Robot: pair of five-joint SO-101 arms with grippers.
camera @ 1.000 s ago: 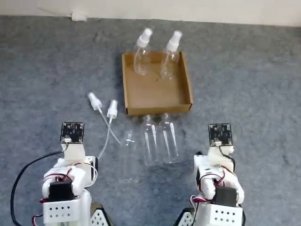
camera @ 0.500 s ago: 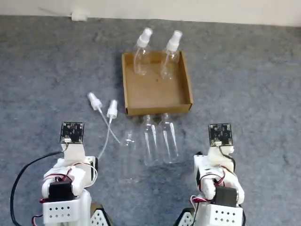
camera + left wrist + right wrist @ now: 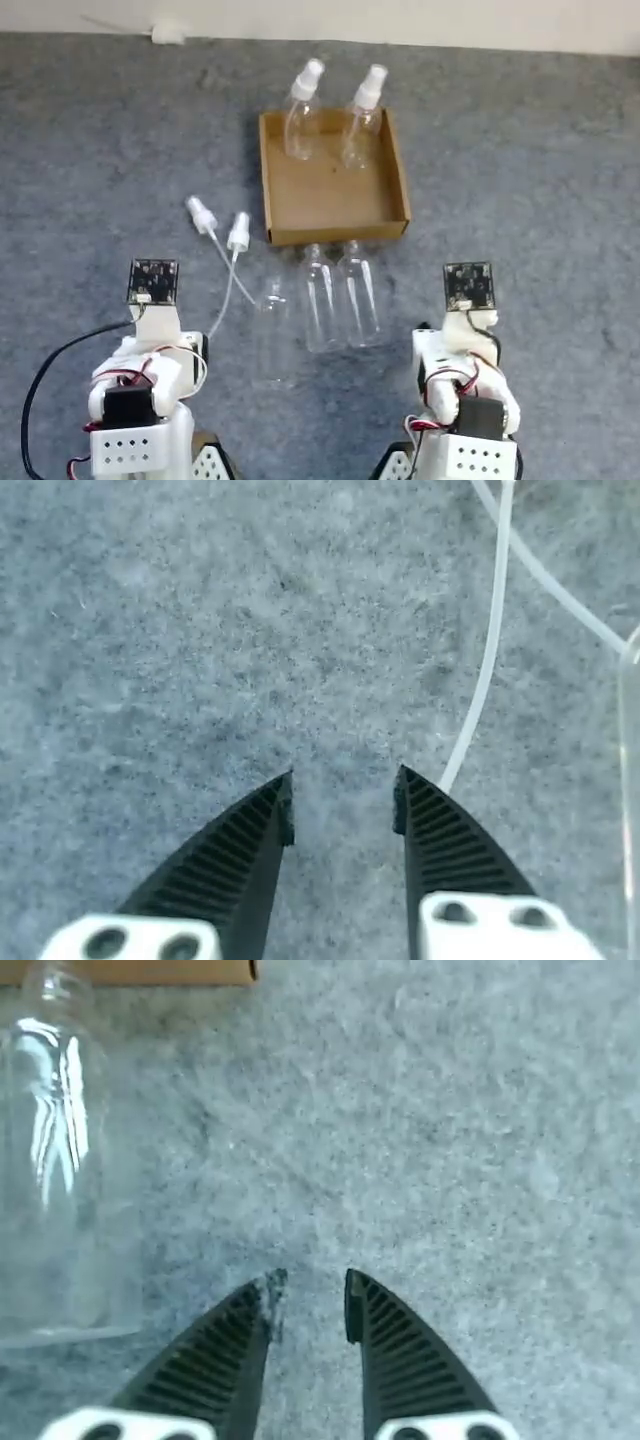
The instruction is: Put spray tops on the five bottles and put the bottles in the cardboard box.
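Ahead of the left gripper (image 3: 343,800) and right gripper (image 3: 311,1300), both parted and empty, nothing has moved; three bottles (image 3: 321,296) and two spray tops (image 3: 238,233) wait.

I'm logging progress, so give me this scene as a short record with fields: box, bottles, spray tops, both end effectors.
box: cardboard box, open, on the carpet
capped bottles: two, in the box, tops over its far wall
uncapped bottles: three, lying on the carpet before the box's near wall
loose spray tops: two, left of the box
left end effector: open, empty, over carpet
right end effector: open, empty, beside an uncapped bottle
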